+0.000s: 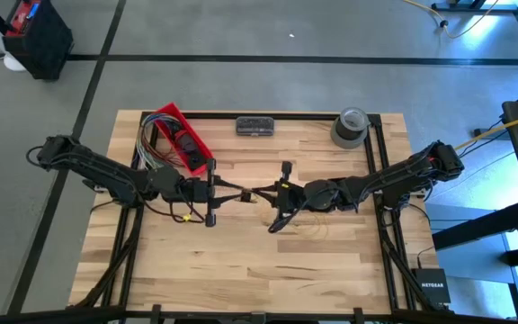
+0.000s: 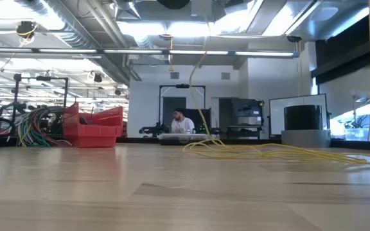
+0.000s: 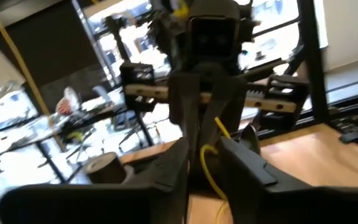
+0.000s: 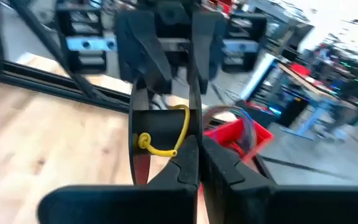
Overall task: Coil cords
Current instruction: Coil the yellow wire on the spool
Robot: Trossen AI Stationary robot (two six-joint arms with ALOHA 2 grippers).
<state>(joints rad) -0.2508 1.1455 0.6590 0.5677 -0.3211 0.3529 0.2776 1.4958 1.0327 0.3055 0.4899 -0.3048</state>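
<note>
Both tools are met nose to nose above the middle of the light wooden counter [image 1: 241,261]. The thin yellow string-like cord [image 4: 166,140] is between them: left tool [image 1: 212,193] partly open, right tool [image 1: 277,194] closed on it. Loose loops are spread on the counter beneath.

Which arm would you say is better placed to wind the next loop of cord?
Probably the right: its gripper meets the left gripper at the table's middle, and the loose cord lies under the right arm.
</note>
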